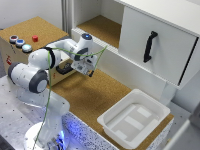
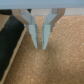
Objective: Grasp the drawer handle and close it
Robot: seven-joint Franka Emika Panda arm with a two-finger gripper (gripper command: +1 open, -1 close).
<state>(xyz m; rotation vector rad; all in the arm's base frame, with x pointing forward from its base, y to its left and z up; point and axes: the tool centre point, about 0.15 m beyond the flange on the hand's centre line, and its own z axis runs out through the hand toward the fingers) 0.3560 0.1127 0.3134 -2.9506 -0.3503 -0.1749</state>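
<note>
The brown box [image 1: 30, 35] with coloured buttons stands at the exterior view's left, behind my arm. A small black drawer handle [image 1: 64, 68] shows on the drawer's brown front, partly hidden by my forearm. My gripper [image 1: 90, 73] hangs over the cork surface to the exterior view's right of the handle, apart from it. In the wrist view the two pale fingers [image 2: 46, 31] almost meet at their tips, so my gripper [image 2: 40, 45] is nearly shut with nothing held. A dark band [image 2: 9, 47] runs along one side of the fingers; it looks to be the drawer handle.
A white bin [image 1: 135, 117] sits on the cork table [image 1: 90, 97] at the exterior view's lower right. Behind it rises a large white cabinet front [image 1: 165, 40] with a long black curved handle [image 1: 150, 46]. An open cork-floored shelf [image 1: 100, 27] lies at the back.
</note>
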